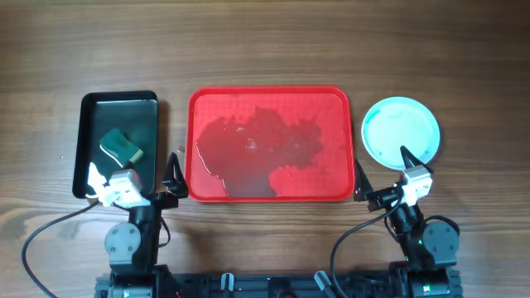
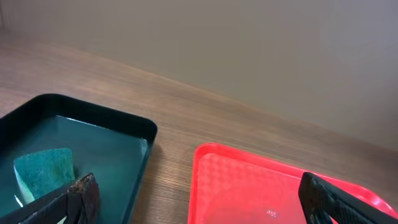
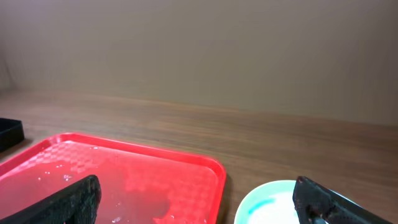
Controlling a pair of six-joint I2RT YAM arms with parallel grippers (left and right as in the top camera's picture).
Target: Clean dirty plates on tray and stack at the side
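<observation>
The red tray [image 1: 269,91] lies in the middle of the table with no plates on it, only wet patches on its floor. It also shows in the left wrist view [image 2: 249,180] and the right wrist view [image 3: 124,168]. A pale cyan plate [image 1: 401,132] with a whitish middle sits on the table right of the tray. I cannot tell how many plates lie under it. Its rim shows in the right wrist view [image 3: 270,202]. My left gripper [image 1: 132,171] [image 2: 202,199] is open and empty at the tray's near left corner. My right gripper [image 1: 383,170] [image 3: 199,202] is open and empty between tray and plate.
A black rectangular tray [image 1: 83,141] [image 2: 99,113] stands left of the red tray. A green sponge [image 1: 122,146] [image 2: 43,171] lies in it. Bare wooden table runs behind and in front of the trays.
</observation>
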